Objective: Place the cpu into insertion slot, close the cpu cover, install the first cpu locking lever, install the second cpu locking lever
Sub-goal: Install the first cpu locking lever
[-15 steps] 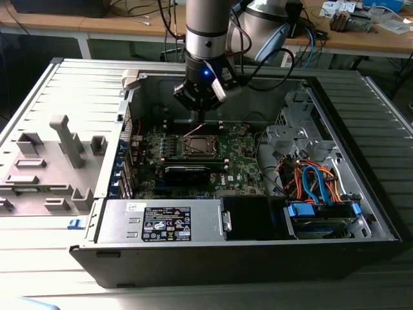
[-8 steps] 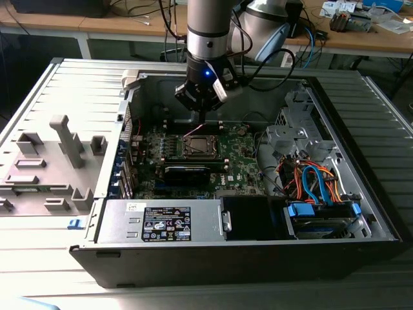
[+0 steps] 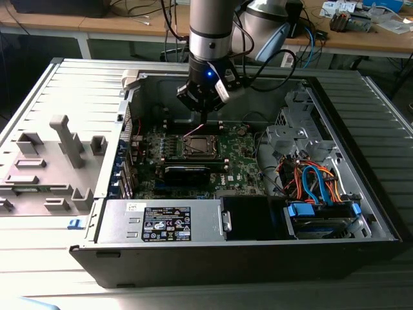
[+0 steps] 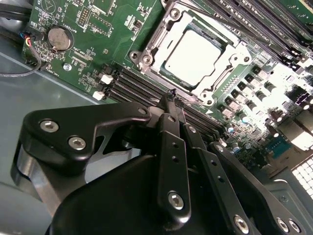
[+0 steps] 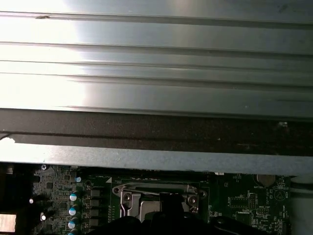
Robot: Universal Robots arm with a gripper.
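Cpu (image 4: 194, 55), pale silvery-grey and square, lies seated in the slot (image 4: 146, 59) on the green board (image 4: 93, 29) inside an open computer case (image 3: 361, 213). A silver cover (image 4: 230, 51) lies flat around the chip, framing its face. In the exterior view the slot (image 3: 200, 146) sits near the middle of the board, toward the case's far wall. The hand (image 3: 204, 123) hangs just above the slot's far edge, its tip pointing down at it. In the second wrist view the black fingers (image 4: 172, 147) are pressed together to a narrow tip (image 4: 171, 94) with nothing between them, and that tip sits just beside the socket's rim, over the dark memory slots (image 4: 134, 88). A round coin battery (image 4: 58, 38) lies on the board, well apart from the socket. Orange and blue cables (image 3: 316, 181) fill the case's corner at the exterior view's right.
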